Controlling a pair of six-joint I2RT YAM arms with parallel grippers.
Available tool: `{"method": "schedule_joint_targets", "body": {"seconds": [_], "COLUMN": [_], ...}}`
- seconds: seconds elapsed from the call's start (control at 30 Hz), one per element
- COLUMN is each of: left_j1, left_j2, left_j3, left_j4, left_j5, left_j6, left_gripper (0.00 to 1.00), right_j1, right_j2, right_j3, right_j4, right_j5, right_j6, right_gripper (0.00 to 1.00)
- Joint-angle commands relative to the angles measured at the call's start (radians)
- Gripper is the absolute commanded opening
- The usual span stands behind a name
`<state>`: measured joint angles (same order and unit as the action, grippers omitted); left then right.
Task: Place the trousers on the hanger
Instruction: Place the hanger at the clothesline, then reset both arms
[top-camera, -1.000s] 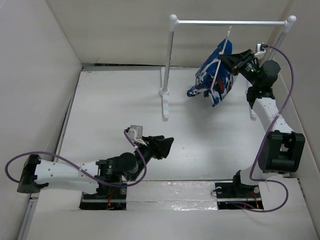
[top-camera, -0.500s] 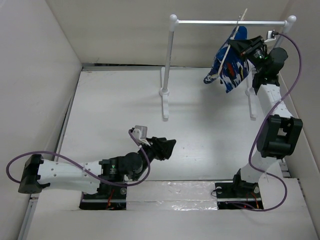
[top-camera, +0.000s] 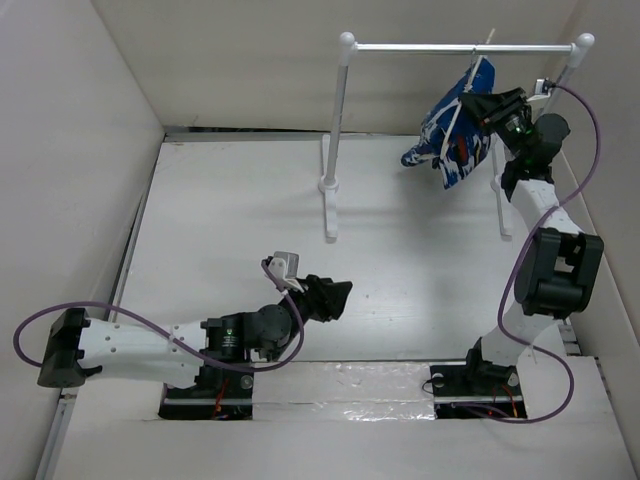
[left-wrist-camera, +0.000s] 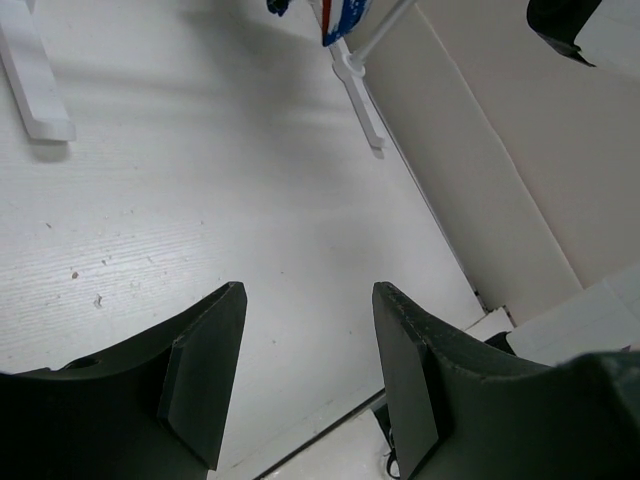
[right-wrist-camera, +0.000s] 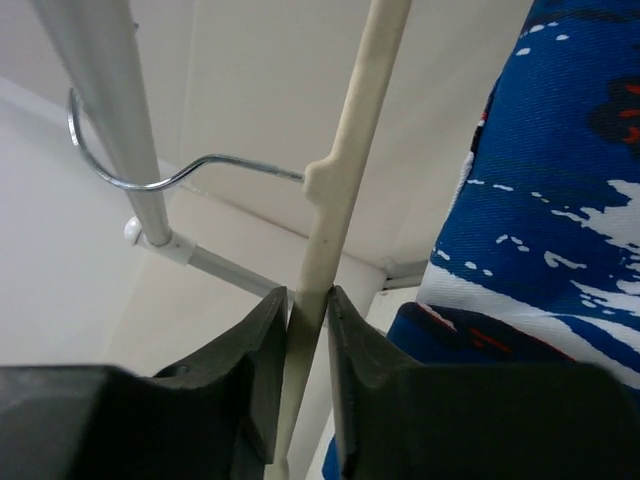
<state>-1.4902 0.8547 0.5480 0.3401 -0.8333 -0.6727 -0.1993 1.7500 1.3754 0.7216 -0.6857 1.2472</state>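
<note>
The trousers (top-camera: 452, 140) are bright blue with white, red and black streaks. They hang bunched in a loose fold over the hanger (right-wrist-camera: 336, 180), up in the air at the far right corner of the table (top-camera: 230, 200), just under the right end of the rail stand (top-camera: 345, 110). The hanger is thin and pale cream. In the right wrist view its wire hook (right-wrist-camera: 130, 178) curls around the metal bar (right-wrist-camera: 112, 100) of the stand.

The right gripper (right-wrist-camera: 303, 305) is closed to a narrow gap on one cream arm of the hanger, with a finger pressed on each side. The blue cloth lies just beside it on the right. The left gripper (left-wrist-camera: 308, 300) is about half open and holds nothing. It hangs over bare table near the near edge, about midway along it.

There is one pair of trousers, one hanger, and one rail stand with two posts.
</note>
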Motion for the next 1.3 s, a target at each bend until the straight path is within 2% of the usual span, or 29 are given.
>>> {"method": "schedule_joint_targets", "body": {"seconds": [0.0, 0.03, 0.1, 0.13, 0.2, 0.23, 0.37, 0.57, 0.7, 0.73, 0.83, 0.93, 0.97, 1.07, 1.27], "left_j1": [0.005, 0.005, 0.005, 0.005, 0.005, 0.005, 0.005, 0.005, 0.005, 0.005, 0.005, 0.005, 0.014, 0.015, 0.015], "left_j2": [0.010, 0.017, 0.027, 0.030, 0.041, 0.049, 0.134, 0.243, 0.271, 0.271, 0.261, 0.227, 0.210, 0.184, 0.156], "left_j3": [0.027, 0.047, 0.056, 0.056, 0.061, 0.076, 0.144, 0.222, 0.224, 0.225, 0.205, 0.149, 0.138, 0.099, 0.043], "left_j4": [-0.012, -0.024, -0.038, -0.033, -0.015, -0.015, -0.064, -0.076, -0.061, -0.065, -0.075, -0.062, -0.062, -0.090, -0.107], "left_j5": [0.010, 0.008, 0.013, 0.016, 0.019, 0.020, 0.022, -0.003, -0.029, -0.044, -0.064, -0.070, -0.075, -0.081, -0.066], "left_j6": [-0.016, -0.019, -0.022, -0.022, 0.001, 0.010, 0.019, 0.016, 0.002, 0.002, -0.022, -0.044, -0.047, -0.100, -0.149], "left_gripper": [0.51, 0.51, 0.51, 0.51, 0.53, 0.54, 0.56, 0.57, 0.56, 0.56, 0.55, 0.56, 0.56, 0.56, 0.56], "right_j1": [-0.025, -0.034, -0.034, -0.034, -0.045, -0.045, -0.054, -0.054, -0.002, 0.007, 0.059, 0.095, 0.118, 0.127, 0.127], "right_j2": [-0.078, -0.089, -0.136, -0.153, -0.217, -0.240, -0.334, -0.530, -0.658, -0.708, -0.783, -0.888, -0.918, -1.032, -1.195], "right_j3": [-0.047, -0.065, -0.113, -0.131, -0.176, -0.194, -0.266, -0.560, -0.790, -0.876, -0.992, -1.102, -1.128, -1.216, -1.311], "right_j4": [0.151, 0.166, 0.177, 0.177, 0.148, 0.133, 0.114, 0.384, 0.478, 0.455, 0.363, 0.118, -0.024, -0.228, -0.405], "right_j5": [-0.026, -0.025, -0.026, -0.022, -0.020, -0.008, -0.029, -0.098, -0.159, -0.184, -0.222, -0.270, -0.268, -0.262, -0.255], "right_j6": [-0.043, -0.042, -0.054, -0.063, -0.101, -0.117, -0.177, -0.059, -0.071, -0.110, -0.211, -0.420, -0.525, -0.668, -0.741], "right_gripper": [0.39, 0.54, 0.65, 0.75, 0.73, 0.99, 1.00, 1.00, 1.00, 1.00, 1.00, 1.00, 1.00, 1.00, 1.00]}}
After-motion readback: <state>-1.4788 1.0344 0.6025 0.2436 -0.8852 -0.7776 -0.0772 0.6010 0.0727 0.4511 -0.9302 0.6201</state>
